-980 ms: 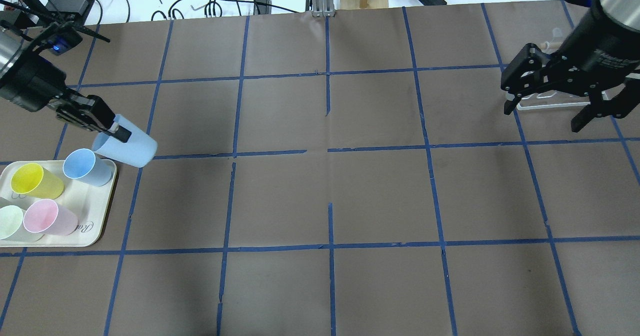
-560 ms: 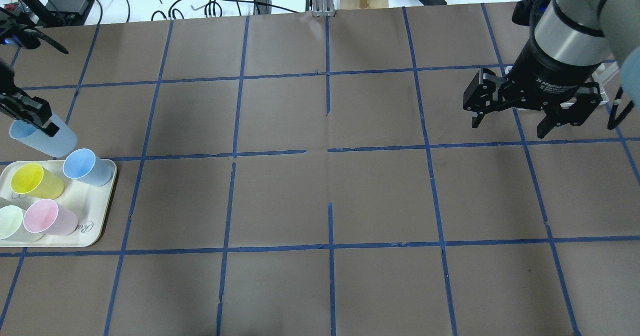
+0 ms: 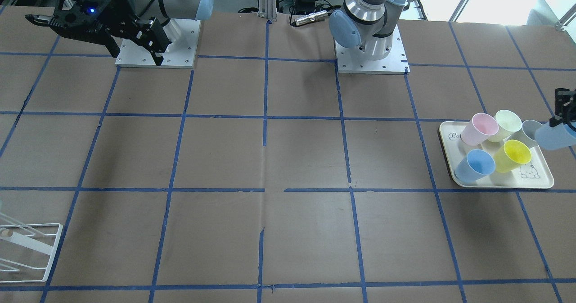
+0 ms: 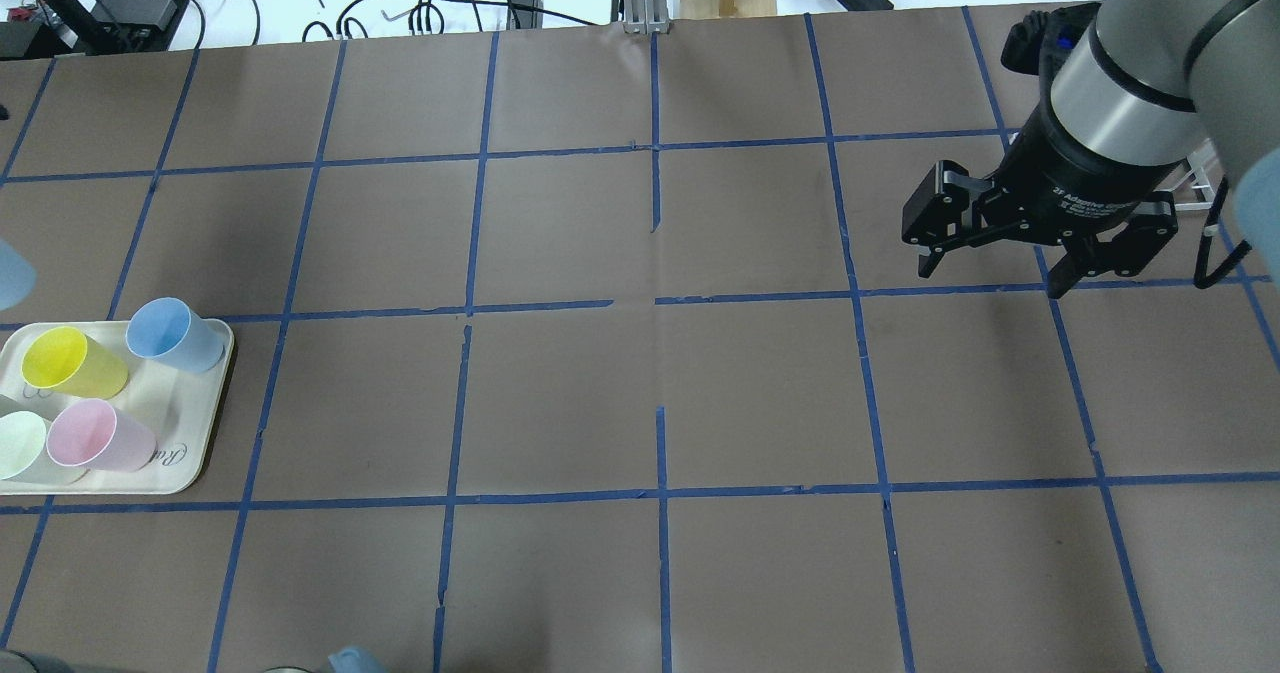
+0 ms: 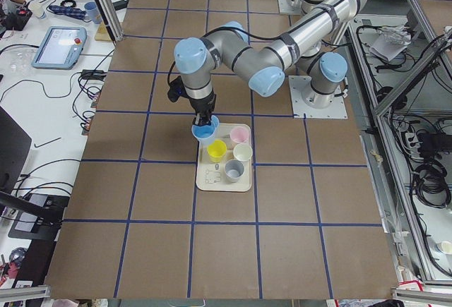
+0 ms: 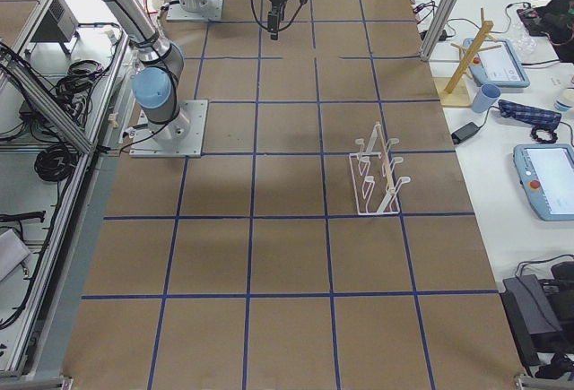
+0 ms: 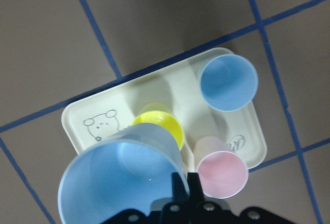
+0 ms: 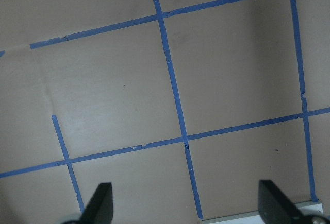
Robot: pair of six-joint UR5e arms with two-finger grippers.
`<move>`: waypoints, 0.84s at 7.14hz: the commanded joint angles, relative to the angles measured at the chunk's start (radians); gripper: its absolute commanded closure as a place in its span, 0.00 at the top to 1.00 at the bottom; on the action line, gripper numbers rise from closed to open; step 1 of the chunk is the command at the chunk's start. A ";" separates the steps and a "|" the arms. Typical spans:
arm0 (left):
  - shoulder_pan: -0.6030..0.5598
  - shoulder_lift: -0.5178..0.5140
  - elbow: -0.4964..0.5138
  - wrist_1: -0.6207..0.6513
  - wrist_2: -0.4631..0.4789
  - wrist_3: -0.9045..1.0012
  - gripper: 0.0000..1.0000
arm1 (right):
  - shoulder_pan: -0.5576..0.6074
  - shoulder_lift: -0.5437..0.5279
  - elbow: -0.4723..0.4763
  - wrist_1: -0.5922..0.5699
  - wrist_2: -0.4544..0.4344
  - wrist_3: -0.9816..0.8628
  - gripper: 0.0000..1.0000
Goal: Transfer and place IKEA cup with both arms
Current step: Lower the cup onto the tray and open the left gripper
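Note:
The pale icy-blue IKEA cup (image 7: 121,175) is pinched by its rim in my shut left gripper (image 7: 188,185). It hangs over the cream tray (image 7: 93,113). In the front-facing view the cup (image 3: 555,137) and the left gripper (image 3: 563,114) are at the right edge, beside the tray (image 3: 537,179). In the overhead view only a sliver of the cup (image 4: 10,273) shows at the left edge. My right gripper (image 4: 990,265) is open and empty above the table's right half; its fingertips (image 8: 100,203) stand wide apart over bare paper.
The tray (image 4: 190,458) holds a periwinkle cup (image 4: 170,333), a yellow cup (image 4: 70,361), a pink cup (image 4: 95,433), a pale green cup (image 4: 20,443) and a grey cup (image 3: 531,129). A white wire rack (image 6: 377,175) stands on the robot's right side.
My left gripper has carried the cup leftwards, almost out of the overhead view, to above the tray. My right gripper has moved left and nearer, staying open.

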 commanded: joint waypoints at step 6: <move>0.088 -0.191 -0.017 0.082 -0.033 0.093 0.00 | -0.002 -0.002 -0.001 0.026 -0.012 -0.123 1.00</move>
